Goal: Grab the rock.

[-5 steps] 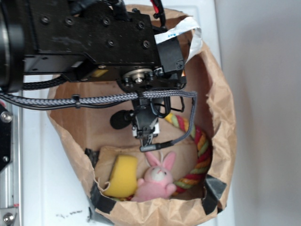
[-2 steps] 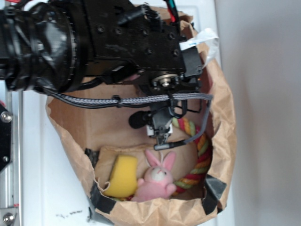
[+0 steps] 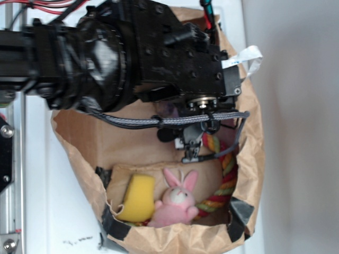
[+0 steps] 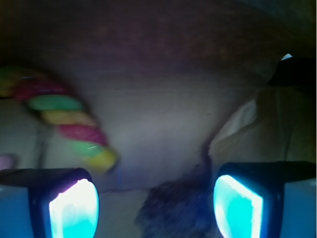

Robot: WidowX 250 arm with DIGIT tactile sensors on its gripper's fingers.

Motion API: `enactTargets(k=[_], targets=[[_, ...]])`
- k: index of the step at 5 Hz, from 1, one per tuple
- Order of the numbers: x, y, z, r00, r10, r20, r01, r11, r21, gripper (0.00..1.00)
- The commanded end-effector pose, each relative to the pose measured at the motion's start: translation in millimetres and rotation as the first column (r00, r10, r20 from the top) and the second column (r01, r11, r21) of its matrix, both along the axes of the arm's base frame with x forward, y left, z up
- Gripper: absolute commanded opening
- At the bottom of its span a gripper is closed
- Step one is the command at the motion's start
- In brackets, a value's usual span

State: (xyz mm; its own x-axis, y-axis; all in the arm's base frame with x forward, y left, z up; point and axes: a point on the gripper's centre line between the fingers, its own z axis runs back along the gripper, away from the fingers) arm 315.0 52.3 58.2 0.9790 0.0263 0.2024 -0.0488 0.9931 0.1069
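Reaching into the bag (image 3: 249,159), I see sponge (image 3: 139,197), bunny (image 3: 175,203) and rope (image 4: 74,126) inside. My gripper (image 4: 156,208) stands released, the dark, lumpy, blurred rock (image 4: 173,208) between its fingers (image 4: 74,208) on the bag's floor.

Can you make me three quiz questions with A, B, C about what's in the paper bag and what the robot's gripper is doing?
1. Where is the pink bunny?
A. right beside the yellow sponge
B. outside the paper bag
C. on top of the robot

2. What colour is the sponge?
A. blue
B. yellow
C. white

3. In the wrist view, how is the gripper?
A. shut tight on the bunny
B. open, with the rock between its fingers
C. holding the striped rope

Answers: 1 A, the bunny leans against the sponge inside the bag. 2 B, it is plainly yellow. 3 B, the two fingers stand far apart with the dark lumpy rock between them.
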Motion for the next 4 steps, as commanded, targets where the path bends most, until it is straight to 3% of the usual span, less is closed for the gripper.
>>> enactTargets(k=[1, 2, 4], targets=[[-5.7, 24.8, 18.6, 0.998, 0.052, 0.039, -0.055, 0.995, 0.078, 1.0], [-14.7, 26.0, 20.5, 0.998, 0.05, 0.038, -0.053, 0.995, 0.08, 1.0], [-28.5, 6.4, 26.5, 1.0, -0.006, 0.016, 0.006, 1.0, 0.012, 1.0]])
